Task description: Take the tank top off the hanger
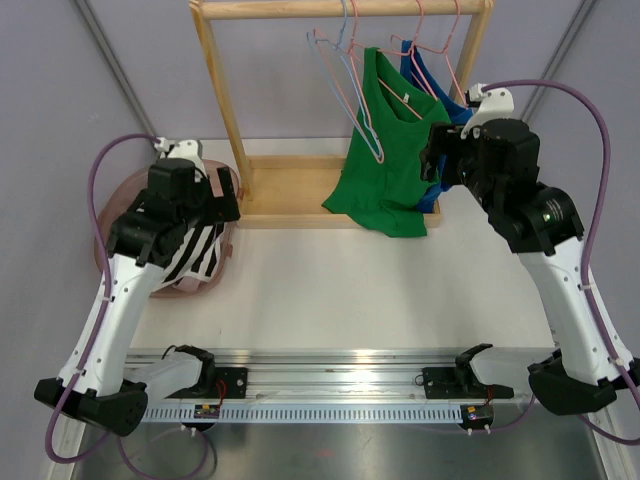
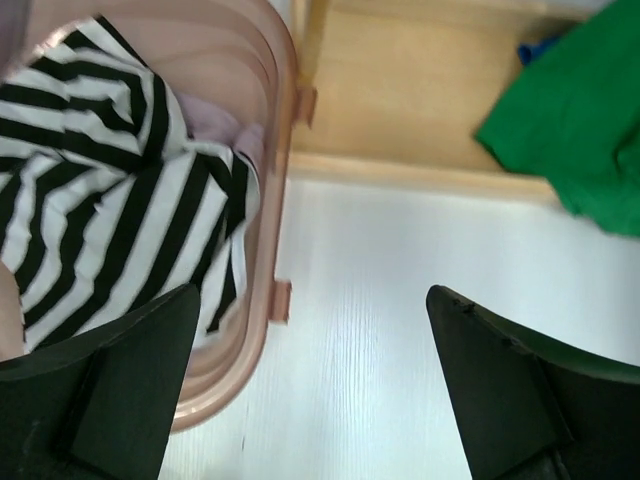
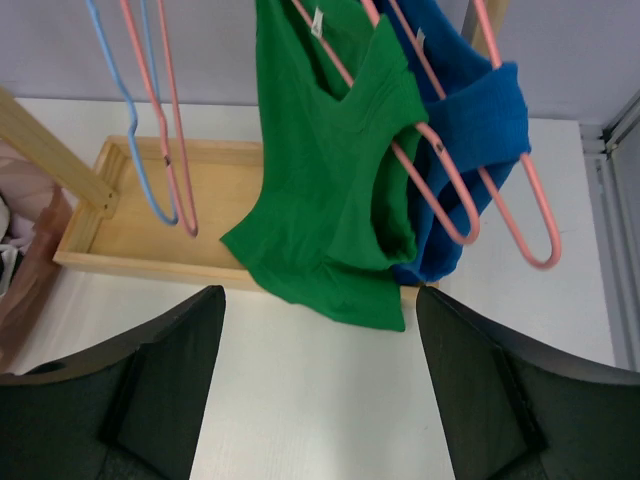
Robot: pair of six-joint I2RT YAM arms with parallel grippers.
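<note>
A green tank top (image 1: 385, 160) hangs askew on a pink wire hanger (image 3: 455, 238) from the wooden rack's top bar. Its lower hem drapes over the rack's base. It also shows in the right wrist view (image 3: 320, 170) and in the corner of the left wrist view (image 2: 580, 120). My right gripper (image 1: 435, 165) is open and empty just right of the top, with its jaws (image 3: 320, 300) spread wide above the hem. My left gripper (image 1: 222, 197) is open and empty (image 2: 311, 300) above the table beside a pink basket.
A blue garment (image 3: 480, 110) hangs on a second pink hanger (image 3: 540, 240) behind the green top. Empty blue and pink hangers (image 3: 150, 150) hang to its left. The rack's wooden base tray (image 1: 285, 185) lies below. The pink basket (image 2: 270, 200) holds a black-and-white striped garment (image 2: 100, 220).
</note>
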